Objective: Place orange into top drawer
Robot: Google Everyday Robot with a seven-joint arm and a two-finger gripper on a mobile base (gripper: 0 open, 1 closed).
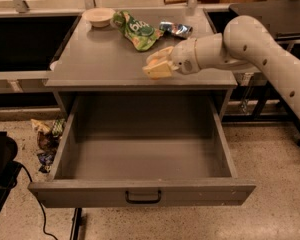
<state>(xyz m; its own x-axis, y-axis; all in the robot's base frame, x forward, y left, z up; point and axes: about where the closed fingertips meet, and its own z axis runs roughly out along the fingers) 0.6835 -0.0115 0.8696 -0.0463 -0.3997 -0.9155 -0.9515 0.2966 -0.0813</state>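
The orange (pixel 153 62) is a small round fruit, mostly covered by the beige fingers (pixel 159 73) of my gripper (pixel 154 66). The gripper is shut on it and holds it just above the front part of the grey cabinet top (pixel 100 59), near the front edge. The white arm reaches in from the right. The top drawer (pixel 90 194) is pulled fully open below, a wide shallow grey box with a black handle (pixel 143 198) at the middle of its front panel. Its inside is empty.
A beige bowl (pixel 98 16), a green bag (pixel 137 30) and a shiny blue can (pixel 176 29) lie at the back of the cabinet top. Wrappers (pixel 46 139) lie on the floor at the left. A black object with a cable (pixel 1 169) stands at the lower left.
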